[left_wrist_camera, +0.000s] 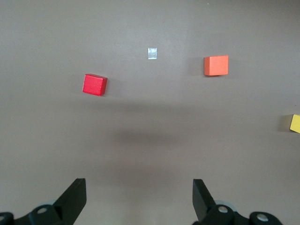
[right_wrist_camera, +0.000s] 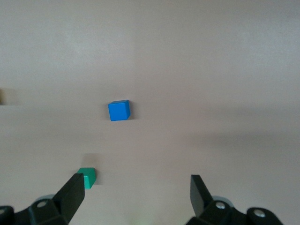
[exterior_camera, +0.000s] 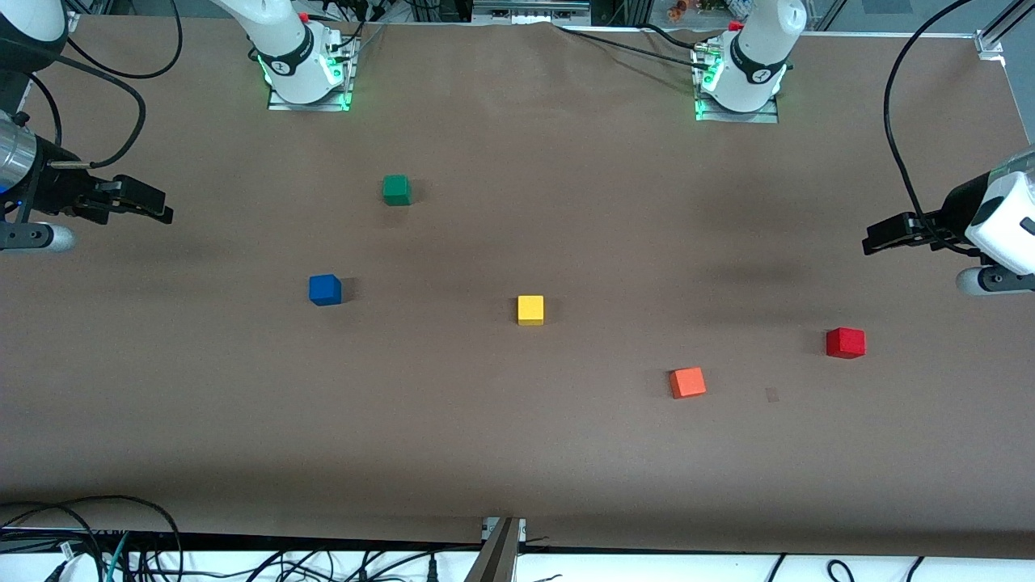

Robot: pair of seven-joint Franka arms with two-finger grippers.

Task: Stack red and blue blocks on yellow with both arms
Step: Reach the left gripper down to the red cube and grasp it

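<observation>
The yellow cube [exterior_camera: 530, 309] sits near the table's middle. The blue cube [exterior_camera: 325, 289] lies toward the right arm's end; the red cube [exterior_camera: 846, 343] lies toward the left arm's end. All three stand apart on the brown cloth. My right gripper [exterior_camera: 164, 208] hangs open and empty over the right arm's end; its wrist view shows the blue cube [right_wrist_camera: 119, 110] ahead of its fingers [right_wrist_camera: 72, 194]. My left gripper [exterior_camera: 871, 240] hangs open and empty over the left arm's end; its wrist view shows the red cube [left_wrist_camera: 94, 85] and the yellow cube's edge [left_wrist_camera: 295, 123].
A green cube [exterior_camera: 396, 190] lies farther from the front camera than the blue one, and also shows in the right wrist view [right_wrist_camera: 88, 177]. An orange cube [exterior_camera: 687, 382] lies between yellow and red, nearer the camera. A small tape patch [exterior_camera: 772, 394] lies beside it.
</observation>
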